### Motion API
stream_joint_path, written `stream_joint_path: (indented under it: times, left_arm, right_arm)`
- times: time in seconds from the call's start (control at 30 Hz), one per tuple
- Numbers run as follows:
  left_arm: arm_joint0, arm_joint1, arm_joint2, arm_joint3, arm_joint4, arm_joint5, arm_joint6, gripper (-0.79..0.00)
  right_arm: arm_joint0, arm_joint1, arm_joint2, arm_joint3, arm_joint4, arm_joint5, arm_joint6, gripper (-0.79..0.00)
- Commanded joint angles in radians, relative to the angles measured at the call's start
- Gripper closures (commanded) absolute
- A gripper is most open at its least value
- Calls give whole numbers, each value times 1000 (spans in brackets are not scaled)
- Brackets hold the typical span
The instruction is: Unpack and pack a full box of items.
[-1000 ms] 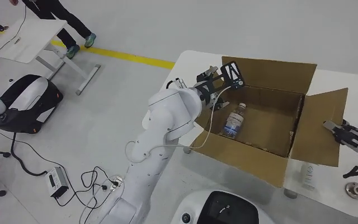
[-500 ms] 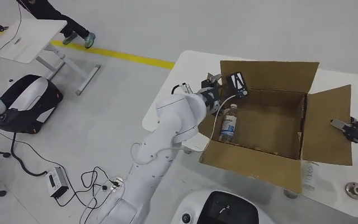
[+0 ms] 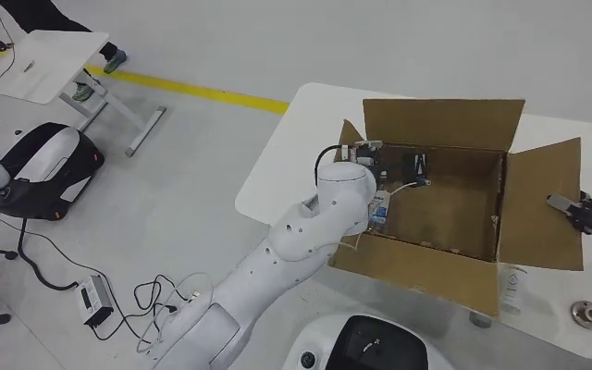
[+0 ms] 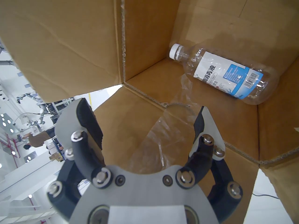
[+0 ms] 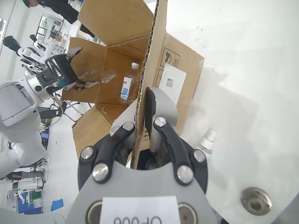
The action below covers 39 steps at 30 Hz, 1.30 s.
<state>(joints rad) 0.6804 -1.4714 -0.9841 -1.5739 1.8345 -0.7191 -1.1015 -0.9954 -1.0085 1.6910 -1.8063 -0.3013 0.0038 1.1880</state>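
An open cardboard box point(image 3: 435, 266) stands on the white table point(image 3: 296, 139). Inside it a clear bottle point(image 3: 377, 215) point(image 4: 231, 75) point(image 5: 127, 87) with a white cap and blue-white label lies on its side. My left gripper point(image 3: 416, 168) point(image 4: 142, 115) point(image 5: 86, 66) is over the box's left flap, jaws wide apart, with a crumpled clear plastic item point(image 4: 163, 138) point(image 5: 100, 75) lying against one finger. At the box's right side, my right gripper point(image 3: 573, 208) point(image 5: 142, 99) is shut on the edge of the box flap point(image 3: 536, 208) point(image 5: 156, 36).
A small white spray bottle point(image 3: 511, 282) point(image 5: 208, 139) stands on the table by the box's right front corner. A round metal fitting point(image 3: 583, 313) point(image 5: 255, 202) sits near the table's edge. The other flaps of the box stand up around the opening.
My left arm has swung from above the box's far left corner down over the box's left flap. The right gripper has kept its hold on the flap.
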Motion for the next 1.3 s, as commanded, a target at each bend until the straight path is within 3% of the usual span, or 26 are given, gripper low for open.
stream_joint_path:
  times: [0.0,0.43,0.47,0.57,0.7,0.87,1.0,1.07,1.17,1.27]
  left_arm:
    - [-8,2,23,23,-17,14,-14,-785]
    - [-59,45,136,74,-92,99,-98,-785]
    - [-63,49,144,73,-93,104,-104,-690]
    - [-73,61,164,70,-91,123,-123,-594]
    - [-85,75,189,66,-96,141,-141,-379]
    - [-99,92,223,70,-102,153,-153,-280]
    - [-112,105,245,70,-123,163,-163,-296]
    - [-119,111,255,67,-134,169,-169,-265]
    - [-128,120,267,59,-154,179,-179,-25]
    - [-137,130,280,54,-170,188,-187,0]
  right_arm:
    - [-6,2,-1,-6,7,3,-5,0]
    - [-23,17,-4,-29,38,26,-44,0]
    - [-24,18,-4,-31,40,28,-48,0]
    - [-29,21,-3,-35,47,32,-54,0]
    - [-38,26,1,-36,58,39,-62,0]
    - [-46,31,4,-41,69,44,-72,0]
    - [-48,36,4,-42,74,46,-77,0]
    - [-47,38,3,-41,76,46,-79,0]
    - [-46,42,1,-38,78,47,-82,0]
    - [-42,45,0,-31,81,47,-88,0]
